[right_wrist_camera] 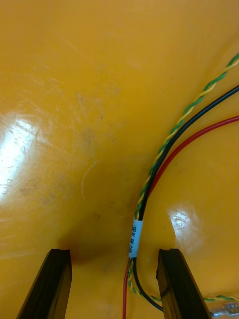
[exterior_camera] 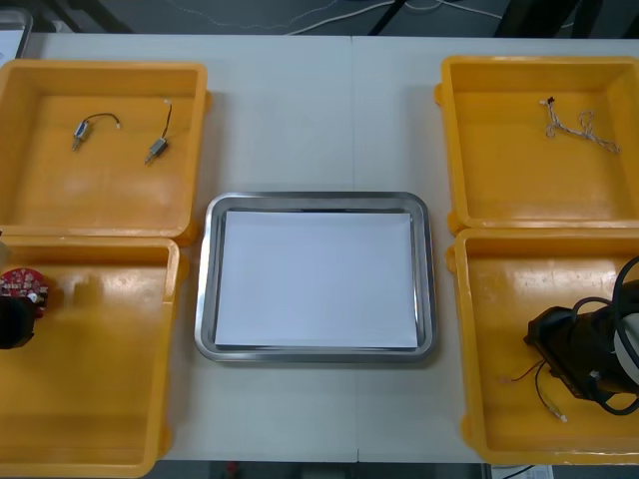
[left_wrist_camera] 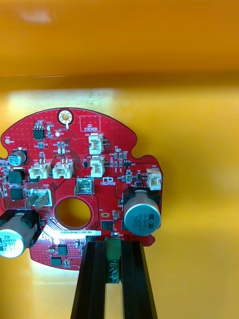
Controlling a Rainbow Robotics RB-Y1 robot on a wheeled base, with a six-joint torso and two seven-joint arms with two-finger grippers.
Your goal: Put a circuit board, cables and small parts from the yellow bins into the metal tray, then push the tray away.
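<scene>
A round red circuit board (left_wrist_camera: pixel 74 184) stands between my left gripper's (left_wrist_camera: pixel 114 279) fingers, which are shut on the green connector at its edge. In the front view the board (exterior_camera: pixel 22 287) and the left gripper (exterior_camera: pixel 12 321) are at the left side of the near left yellow bin (exterior_camera: pixel 100 399). My right gripper (right_wrist_camera: pixel 113 281) is open, low over the floor of the near right bin (exterior_camera: pixel 499 299). A bundle of black, red and twisted green-yellow cables (right_wrist_camera: pixel 135 234) with a white label lies between its fingers, closer to one finger (right_wrist_camera: pixel 174 284). From above, the right gripper (exterior_camera: pixel 559 354) hovers by those cables (exterior_camera: pixel 534 379).
The metal tray (exterior_camera: pixel 205 289), white inside, sits between the bins. The far left bin (exterior_camera: pixel 30 190) holds two small metal parts (exterior_camera: pixel 82 130) (exterior_camera: pixel 158 148). A thin pale cable (exterior_camera: pixel 579 125) lies in the far right bin (exterior_camera: pixel 479 190).
</scene>
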